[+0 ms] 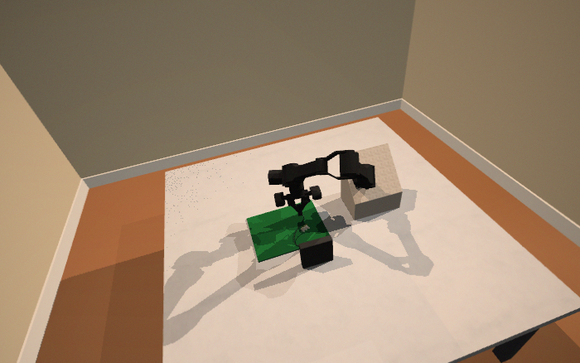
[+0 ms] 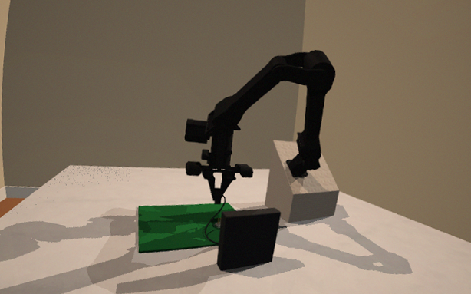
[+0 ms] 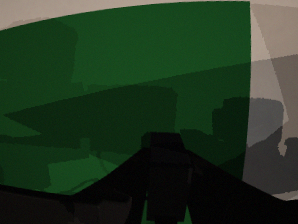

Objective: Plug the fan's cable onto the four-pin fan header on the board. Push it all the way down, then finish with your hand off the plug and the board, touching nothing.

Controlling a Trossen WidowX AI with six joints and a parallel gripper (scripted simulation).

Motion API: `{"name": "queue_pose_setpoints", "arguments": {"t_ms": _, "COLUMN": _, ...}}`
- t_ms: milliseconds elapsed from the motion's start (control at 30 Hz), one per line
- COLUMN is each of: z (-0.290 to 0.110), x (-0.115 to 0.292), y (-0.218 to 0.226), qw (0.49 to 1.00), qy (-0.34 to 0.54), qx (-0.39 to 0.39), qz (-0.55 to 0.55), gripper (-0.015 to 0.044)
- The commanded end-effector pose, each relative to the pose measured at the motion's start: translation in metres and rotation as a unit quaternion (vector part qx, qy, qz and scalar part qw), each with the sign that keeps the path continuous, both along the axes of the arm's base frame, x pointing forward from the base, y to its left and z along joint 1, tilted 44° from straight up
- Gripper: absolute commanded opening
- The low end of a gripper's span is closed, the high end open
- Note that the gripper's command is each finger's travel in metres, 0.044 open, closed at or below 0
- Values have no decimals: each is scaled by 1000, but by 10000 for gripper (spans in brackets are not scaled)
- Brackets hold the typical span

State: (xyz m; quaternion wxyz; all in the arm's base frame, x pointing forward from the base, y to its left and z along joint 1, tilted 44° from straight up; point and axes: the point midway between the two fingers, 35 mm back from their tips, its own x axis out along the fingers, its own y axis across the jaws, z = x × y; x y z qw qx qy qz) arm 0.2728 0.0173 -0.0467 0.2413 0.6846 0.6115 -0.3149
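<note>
The black plug (image 2: 217, 201) (image 3: 169, 195) is between the fingertips of my gripper (image 1: 300, 210) (image 2: 216, 196) (image 3: 165, 156), which is shut on it and points down. The plug is above the back right part of the green board (image 1: 269, 235) (image 2: 173, 231) (image 3: 150, 45). The small pale fan header (image 1: 305, 228) (image 2: 217, 223) stands on the board, nearer the fan than the plug is; the wrist view does not show it. The thin black cable (image 1: 295, 236) (image 2: 206, 227) loops from the plug down to the fan.
The black square fan (image 1: 317, 254) (image 2: 247, 240) stands upright at the board's front right edge, close to the header. The arm's base sits on a pale sloped block (image 1: 378, 171) (image 2: 314, 208) behind and to the right of the board.
</note>
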Motion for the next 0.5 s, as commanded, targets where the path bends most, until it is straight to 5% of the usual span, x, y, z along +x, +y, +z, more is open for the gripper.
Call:
{"name": "queue_pose_setpoints", "arguments": {"t_ms": 0, "z": 3, "x": -1, "y": 3, "qw": 998, "qy": -42, "qx": -1, "qz": 45, "gripper": 0}}
{"name": "queue_pose_setpoints", "arguments": {"t_ms": 467, "z": 11, "x": 0, "y": 12, "qw": 954, "qy": -205, "qx": -14, "qz": 217, "gripper": 0}}
